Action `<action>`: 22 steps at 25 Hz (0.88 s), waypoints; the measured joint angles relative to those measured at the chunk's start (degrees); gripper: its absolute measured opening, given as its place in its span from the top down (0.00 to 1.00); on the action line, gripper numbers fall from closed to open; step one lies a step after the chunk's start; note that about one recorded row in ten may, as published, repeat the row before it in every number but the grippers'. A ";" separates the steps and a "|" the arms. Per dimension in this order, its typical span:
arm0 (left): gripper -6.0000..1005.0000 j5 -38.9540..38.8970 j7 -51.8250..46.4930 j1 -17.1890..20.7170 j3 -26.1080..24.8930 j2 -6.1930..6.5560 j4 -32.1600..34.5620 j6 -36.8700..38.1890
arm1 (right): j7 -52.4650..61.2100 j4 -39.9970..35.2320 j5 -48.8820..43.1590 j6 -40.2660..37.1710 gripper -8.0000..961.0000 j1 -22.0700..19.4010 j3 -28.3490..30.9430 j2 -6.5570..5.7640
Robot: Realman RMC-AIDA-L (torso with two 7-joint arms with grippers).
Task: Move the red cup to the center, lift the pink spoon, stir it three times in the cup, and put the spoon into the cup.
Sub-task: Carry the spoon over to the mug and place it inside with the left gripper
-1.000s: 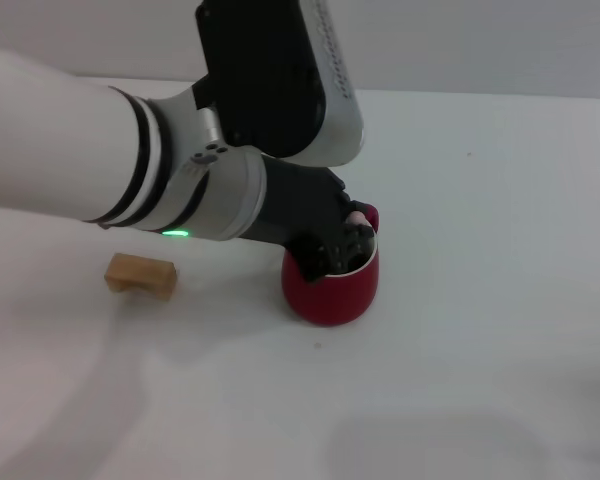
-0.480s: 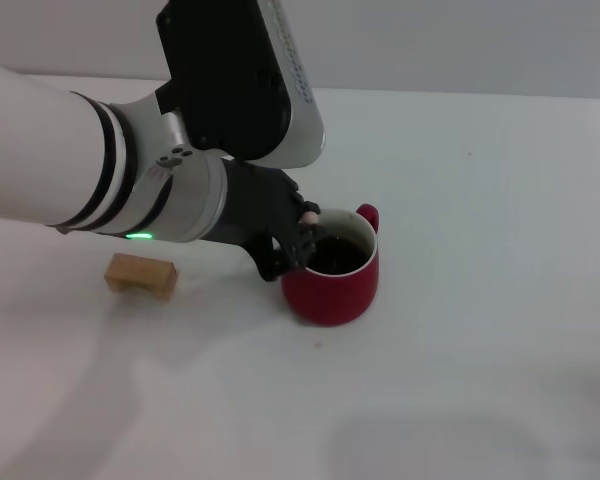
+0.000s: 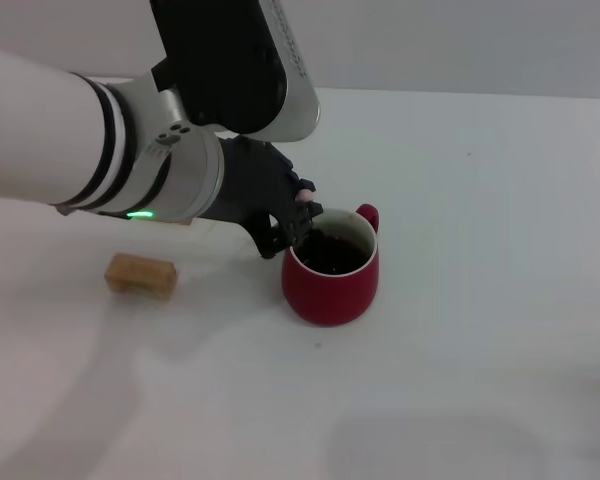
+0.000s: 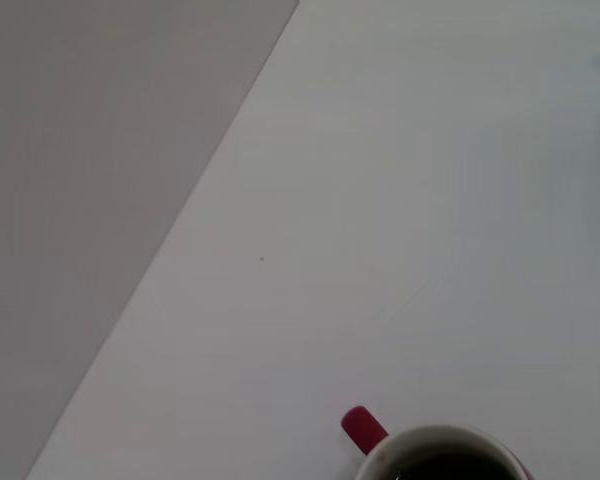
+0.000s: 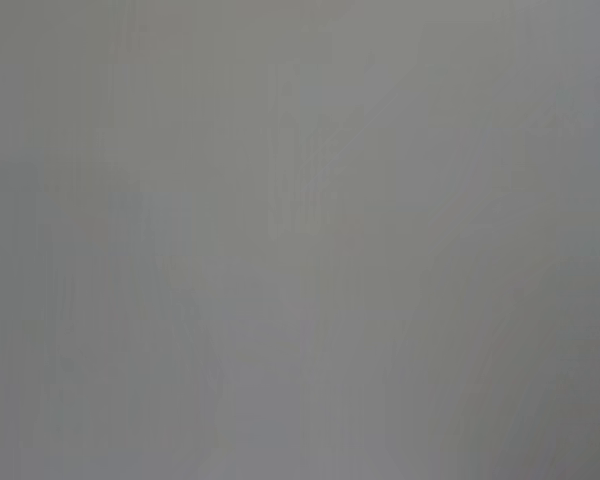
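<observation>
Mug first: the rounded dark-red ceramic cup (image 3: 331, 272) with the white inner wall sits upright near the middle of the white tabletop (image 3: 480, 330), dark liquid showing inside, its loop handle pointing off toward one o'clock in the head view. That placement reads as the centring step done, so the cup is ready to be stirred in.

At the cup's rim, around ten o'clock, there's a glimpse of pale pink (image 3: 303, 197) pinched in the black left gripper (image 3: 292, 222) — most likely the handle end of the pink spoon. Its neck and bowl are hidden, so its long axis is a judgement: probably steep, handle up, bowl down toward the liquid. The fingers look closed on it, poised over the far-left rim, the sensible spot for dipping or stirring.

Further out, at nine o'clock from the cup and well apart, a tan wooden block (image 3: 140, 274) lies flat, out of the way.

Right gripper? Nowhere in sight; its wrist camera shows only blank grey.
</observation>
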 joint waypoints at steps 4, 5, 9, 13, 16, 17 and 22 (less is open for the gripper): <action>0.85 -0.28 0.00 -0.86 0.44 -0.06 1.49 1.70 | 0.00 0.00 0.02 -0.03 0.99 -0.11 0.00 -0.02; 0.85 -0.38 0.00 -1.25 0.72 -0.09 2.06 2.26 | 0.00 0.00 0.03 -0.03 0.99 -0.12 0.00 -0.02; 0.85 -1.41 0.01 -2.73 2.15 -0.12 3.61 3.67 | 0.00 0.00 0.02 -0.04 0.99 -0.30 0.00 -0.02; 0.85 -3.42 0.37 -3.81 3.45 -0.12 4.24 4.28 | 0.00 0.00 -0.02 -0.04 0.99 -0.41 0.00 -0.02; 0.85 -4.08 0.30 -3.97 4.35 -0.07 3.70 3.84 | 0.00 0.00 -0.06 -0.04 0.99 -0.49 0.00 -0.02; 0.85 -4.09 0.21 -3.81 4.52 -0.05 3.27 3.44 | 0.00 0.00 -0.06 -0.04 0.99 -0.49 0.00 -0.02; 0.85 -3.83 0.04 -2.13 4.49 0.02 0.96 1.42 | 0.00 0.00 -0.10 -0.02 0.99 0.01 0.00 -0.02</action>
